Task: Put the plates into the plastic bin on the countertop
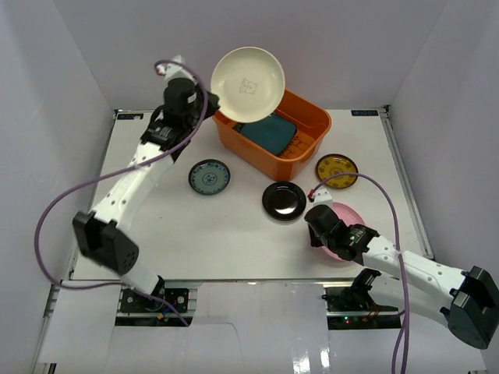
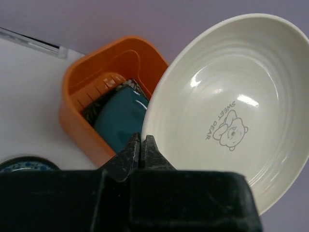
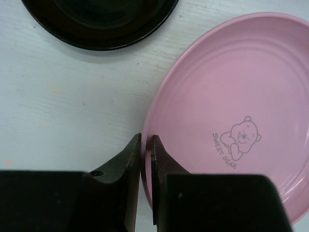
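The white countertop (image 1: 234, 241) spreads out under the orange plastic bin (image 1: 257, 156), which is the largest thing on it. Above the bin's far-left corner the cream plate (image 1: 248, 84) hangs in the air, tilted up on edge with its bear print facing the camera. The left gripper (image 2: 141, 140) has its jaws pinched together on this plate's lower rim. Well apart from the bin, toward its near-right, the pink plate (image 1: 347, 222) lies on the surface, and the right gripper (image 3: 147, 140) has its jaws clamped on that plate's left rim, one finger on either side. Inside the bin the teal square plate (image 1: 269, 131) lies on top of a dark patterned dish (image 2: 91, 110), of which only an edge shows. The glossy black plate (image 1: 284, 200) sits just in front of the bin. The teal-patterned small plate (image 1: 209, 177) lies to the bin's near-left, and the yellow-patterned small plate (image 1: 337, 168) sits just beside its near-right corner.
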{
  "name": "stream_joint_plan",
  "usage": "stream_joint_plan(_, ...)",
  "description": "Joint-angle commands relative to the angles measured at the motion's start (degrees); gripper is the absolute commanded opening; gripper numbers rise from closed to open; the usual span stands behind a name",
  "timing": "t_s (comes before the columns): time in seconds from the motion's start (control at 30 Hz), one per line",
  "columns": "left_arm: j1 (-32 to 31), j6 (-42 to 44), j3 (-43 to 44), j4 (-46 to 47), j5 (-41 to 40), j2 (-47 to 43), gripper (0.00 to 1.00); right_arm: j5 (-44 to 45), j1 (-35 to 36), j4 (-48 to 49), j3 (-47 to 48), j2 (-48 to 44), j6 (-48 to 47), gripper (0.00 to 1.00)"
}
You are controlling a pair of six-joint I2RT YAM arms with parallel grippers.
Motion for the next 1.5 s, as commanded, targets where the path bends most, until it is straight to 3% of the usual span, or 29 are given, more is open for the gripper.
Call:
stream_joint_plan(0.0,-4.14,3.62,12.62,-1.37,0.27,11.38,0.00,-4.16,0.41,-0.06,-0.02,-3.04,1.95,0.08)
stream_joint_plan(0.27,-5.21,7.31,41.05,-10.60,0.54,38.79,0.00,-0.56,1.02,-6.31,3.93,-10.51,1.60,0.08)
stream_joint_plan(0.37,-5.21,9.34,45.28,-11.66,-0.87,43.21,0.00,1.10,1.20,-7.28,7.45,-12.44,0.47,0.08)
stream_joint_plan(0.53,-5.21,12.32,44.85,-11.40,-0.70,45.60,0.01,4.18,1.20,-7.46,18.69,-11.49,-3.14,0.08)
stream_joint_plan(0.57,-5.12,12.59,44.76,-11.31,-0.43,45.86,0.22,4.97,1.20,-6.85,20.44,-10.87,-4.88,0.08)
stream_joint_plan(0.7,-4.24,12.68,45.46,-10.35,2.90,45.78,0.64,5.42,1.20,-2.54,28.88,-5.44,-9.89,0.08)
stream_joint_plan(0.8,-3.71,12.42,45.73,-9.73,6.15,44.11,0.75,6.65,1.20,0.00,36.53,-0.16,-13.41,0.08)
stream_joint_plan(0.87,-3.71,12.33,45.20,-9.12,8.70,40.25,0.77,7.34,1.20,2.90,41.28,3.52,-15.88,0.08)
stream_joint_plan(0.97,-3.71,12.42,40.91,-6.48,9.42,31.21,0.77,8.67,0.94,8.96,47.26,10.37,-23.16,0.08)
stream_joint_plan(1.03,-3.63,12.77,32.05,-3.07,8.45,24.80,0.77,7.62,-0.47,13.28,50.59,14.78,-29.40,0.08)
stream_joint_plan(1.07,-3.36,13.12,27.84,-1.57,6.88,17.46,0.77,5.18,-1.17,14.16,54.26,19.32,-30.82,0.08)
stream_joint_plan(1.1,-3.36,13.21,18.23,1.14,5.65,13.64,0.77,3.50,-2.65,14.77,56.48,21.89,-31.70,0.08)
stream_joint_plan(1.2,-2.57,12.60,3.06,2.84,1.51,-1.30,0.77,-2.56,-4.76,15.65,63.52,29.54,-35.65,0.08)
stream_joint_plan(1.23,-2.22,11.55,-7.08,2.84,0.63,-4.90,0.77,-5.02,-5.65,17.40,64.49,31.22,-37.06,0.08)
stream_joint_plan(1.27,-1.44,11.19,-11.97,2.84,-1.29,-11.55,0.77,-10.17,-6.61,18.03,65.54,34.89,-37.94,0.08)
stream_joint_plan(1.33,-0.55,9.96,-24.59,1.97,-2.45,-16.87,0.77,-13.90,-9.08,19.25,69.14,41.56,-40.66,0.08)
stream_joint_plan(1.47,5.84,5.49,-37.55,-3.04,0.26,-23.12,0.82,-15.41,-11.72,15.42,79.15,53.95,-43.82,0.08)
